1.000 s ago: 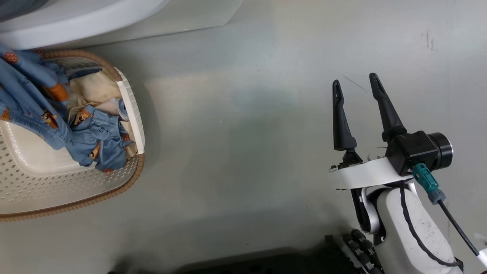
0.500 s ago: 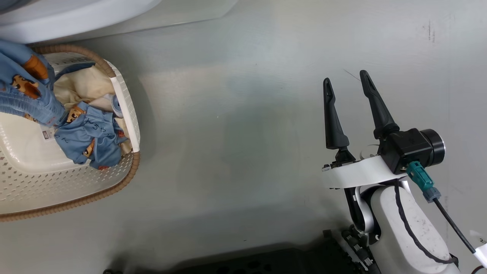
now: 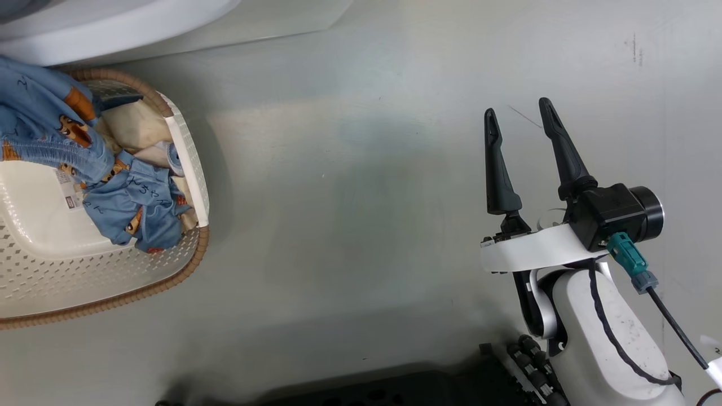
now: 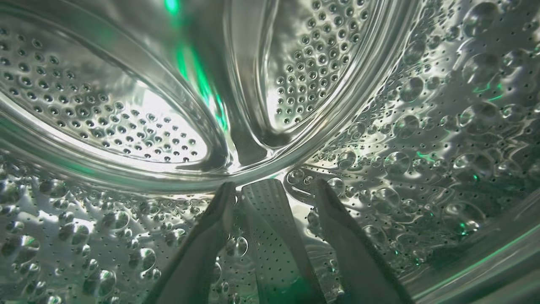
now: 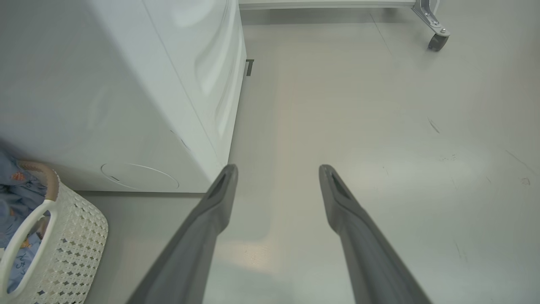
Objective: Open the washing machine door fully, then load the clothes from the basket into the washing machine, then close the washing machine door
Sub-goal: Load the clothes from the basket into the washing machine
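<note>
Clearance: the grey floor (image 3: 361,197) is smooth and faintly scuffed, and lies open between the basket (image 3: 190,169) at the robot's left and the right gripper (image 3: 518,108) at its right, the two well apart. In the right wrist view the washing machine (image 5: 126,84) stands as a plain white box with a sharp vertical corner. The basket (image 5: 76,236) sits just before its lower front, and open floor runs past the corner to a castor wheel (image 5: 436,41) at the far edge.

Right gripper (image 5: 277,169): the two long dark fingers are spread wide over bare floor, with nothing between them.

Left gripper (image 4: 276,185): it is inside the steel drum (image 4: 126,126), which is a bright perforated wall with embossed bubble dimples and green reflections. The fingers stand apart on either side of a raised perforated lifter rib (image 4: 270,219) and grip nothing (whether they touch the rib cannot be told).

Basket: a cream-white rounded tub with diamond-pattern perforated walls and a brown woven-look rim. A barcode label (image 3: 69,194) shows on its bare bottom.

The clothes (image 3: 135,208) are soft, crumpled light blue fabric with small orange figures. One bunch lies against the basket's right-hand wall over cream cloth. Another piece runs from the basket's far end off the left edge of the head view. The right wrist view shows blue fabric (image 5: 17,194) above the basket rim.
</note>
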Controlling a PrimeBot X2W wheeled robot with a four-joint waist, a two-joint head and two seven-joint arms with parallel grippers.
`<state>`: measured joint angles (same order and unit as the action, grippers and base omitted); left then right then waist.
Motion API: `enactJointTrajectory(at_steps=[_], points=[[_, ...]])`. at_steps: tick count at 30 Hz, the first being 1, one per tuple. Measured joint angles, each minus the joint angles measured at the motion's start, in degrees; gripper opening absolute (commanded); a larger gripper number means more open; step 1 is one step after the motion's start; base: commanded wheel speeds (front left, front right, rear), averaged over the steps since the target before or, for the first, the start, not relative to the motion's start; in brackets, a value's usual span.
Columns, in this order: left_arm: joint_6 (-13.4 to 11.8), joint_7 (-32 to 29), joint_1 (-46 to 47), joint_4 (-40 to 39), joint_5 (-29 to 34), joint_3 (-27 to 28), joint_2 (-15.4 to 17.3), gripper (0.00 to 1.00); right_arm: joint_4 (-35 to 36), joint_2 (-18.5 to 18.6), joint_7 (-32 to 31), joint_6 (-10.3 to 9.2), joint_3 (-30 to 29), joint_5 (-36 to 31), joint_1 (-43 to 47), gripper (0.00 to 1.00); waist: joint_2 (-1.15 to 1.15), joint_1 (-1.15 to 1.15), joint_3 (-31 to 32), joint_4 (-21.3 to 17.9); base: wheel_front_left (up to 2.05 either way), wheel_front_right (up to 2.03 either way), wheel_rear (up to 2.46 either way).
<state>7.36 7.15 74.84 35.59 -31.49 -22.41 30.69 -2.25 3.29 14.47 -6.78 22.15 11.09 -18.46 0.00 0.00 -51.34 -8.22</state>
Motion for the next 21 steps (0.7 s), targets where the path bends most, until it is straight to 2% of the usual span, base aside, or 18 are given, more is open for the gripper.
enactJointTrajectory(at_steps=[13,21], points=[[0.00,4.54,-1.45,4.61,-2.34,-1.45,-1.94,1.00,-0.77,0.00,0.00,-0.38,-1.88,-0.54,-0.19,1.00,0.00,0.00,2.88,1.92,0.00,0.00,0.00],[0.00,6.51,-2.83,4.91,-4.02,-2.29,-4.39,1.00,-1.49,0.02,0.00,-0.42,-3.26,-1.08,-0.09,1.00,0.00,0.00,5.12,3.88,0.00,0.00,0.00]])
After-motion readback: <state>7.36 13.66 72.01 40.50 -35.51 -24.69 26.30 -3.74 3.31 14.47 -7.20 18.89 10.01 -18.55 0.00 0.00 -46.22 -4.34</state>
